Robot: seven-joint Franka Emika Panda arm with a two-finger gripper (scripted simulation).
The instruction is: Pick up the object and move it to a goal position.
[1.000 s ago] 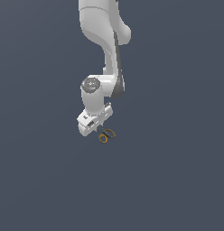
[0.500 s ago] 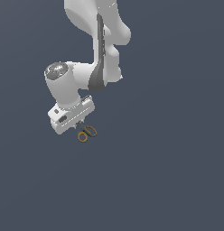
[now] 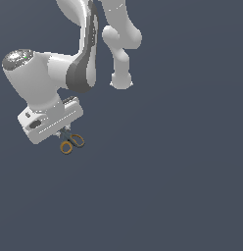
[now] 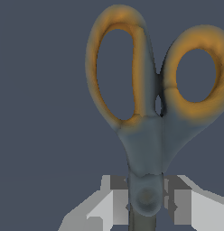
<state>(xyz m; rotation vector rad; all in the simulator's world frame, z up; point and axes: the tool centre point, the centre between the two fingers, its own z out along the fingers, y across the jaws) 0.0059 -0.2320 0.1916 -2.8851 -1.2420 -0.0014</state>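
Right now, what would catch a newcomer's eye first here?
The big white arm fills the exterior view's upper left, its gripper carrying tiny orange-handled scissors. In the wrist view those scissors loom large, with the jaws closed on them near the pivot.

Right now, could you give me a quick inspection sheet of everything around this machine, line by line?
Surface: plain dark grey-blue ground, no edges or markings visible.
Job's things: tiny scissors with two orange ring handles, gripped near the pivot, rings sticking out beyond the claw.
Clutter: nothing seen.
Grippers: white claw shut on the scissors, one finger on each side, per the wrist view.
Cables: nothing seen.
Surroundings: only the white arm; no goal marker seen.
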